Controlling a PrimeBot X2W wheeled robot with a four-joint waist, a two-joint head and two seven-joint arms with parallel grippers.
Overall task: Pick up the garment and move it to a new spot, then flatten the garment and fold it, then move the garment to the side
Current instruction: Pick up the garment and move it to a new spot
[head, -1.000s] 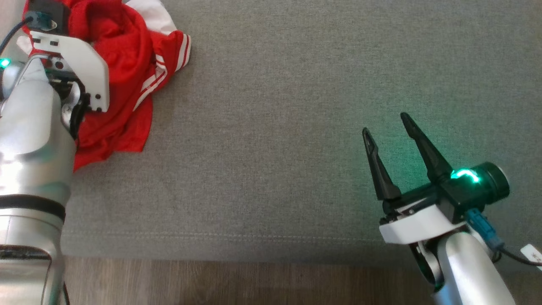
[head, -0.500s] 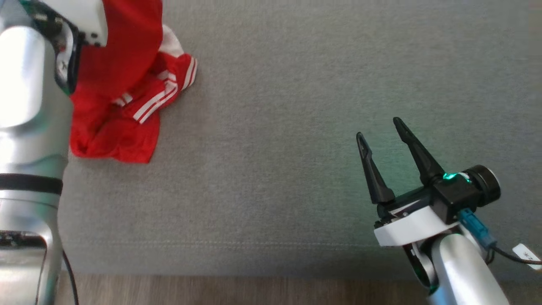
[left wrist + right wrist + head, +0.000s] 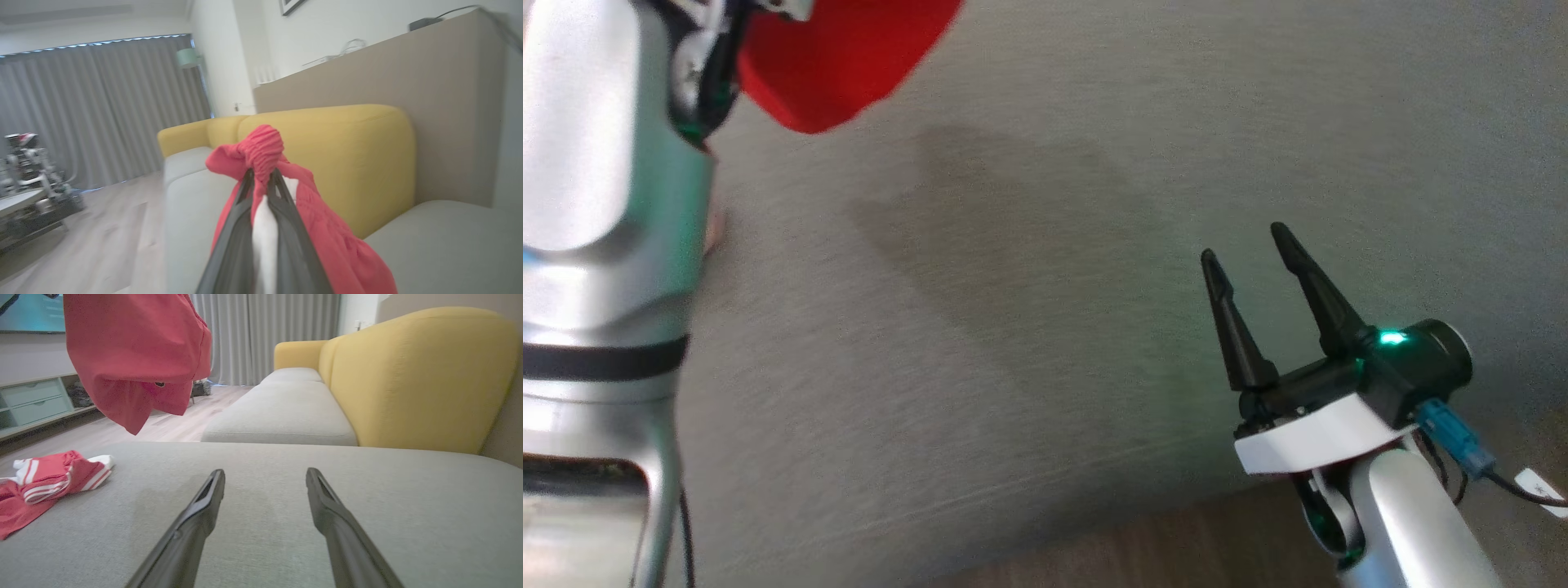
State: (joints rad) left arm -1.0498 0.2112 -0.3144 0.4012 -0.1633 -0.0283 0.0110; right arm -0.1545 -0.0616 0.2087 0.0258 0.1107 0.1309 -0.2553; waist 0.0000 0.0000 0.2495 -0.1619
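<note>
Left gripper (image 3: 262,179) pinched shut on the elastic waistband of the red shorts (image 3: 135,355), hung clear of the grey sofa cushion (image 3: 1045,367) at head-view upper left, presumably for relocation; right gripper (image 3: 1242,243) open and empty at lower right.

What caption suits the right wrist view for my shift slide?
Right pincer open over the grey cushion; red garment hangs clear at upper left, striped red-and-white cloth lies at lower left.
</note>
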